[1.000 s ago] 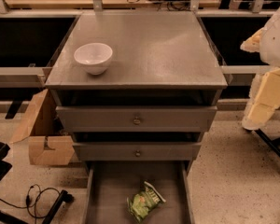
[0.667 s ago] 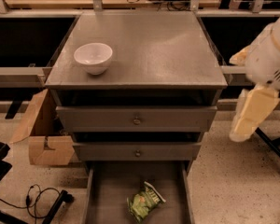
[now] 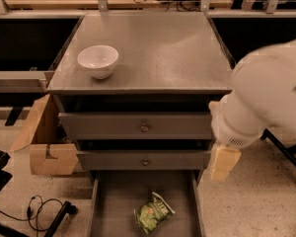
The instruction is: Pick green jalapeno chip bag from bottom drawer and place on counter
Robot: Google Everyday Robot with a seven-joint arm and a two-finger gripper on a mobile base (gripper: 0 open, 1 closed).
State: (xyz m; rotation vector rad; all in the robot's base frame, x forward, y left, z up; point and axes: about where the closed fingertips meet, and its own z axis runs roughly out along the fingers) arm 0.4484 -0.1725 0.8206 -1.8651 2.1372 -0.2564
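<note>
Gripper (image 3: 224,163) hangs right of the cabinet, beside the open bottom drawer (image 3: 104,209)
Green chip bag (image 3: 152,213) lies in the drawer; white bowl (image 3: 98,60) on the counter (image 3: 172,48); gripper holds nothing

arm (image 3: 271,90): right of frame, angled down | tool (image 3: 224,163): apparently pointing down, low right

Cream end effector (image 3: 224,164) beside grey drawers (image 3: 113,126); green bag (image 3: 152,214); white bowl (image 3: 98,60); plain grey counter (image 3: 163,48).
</note>
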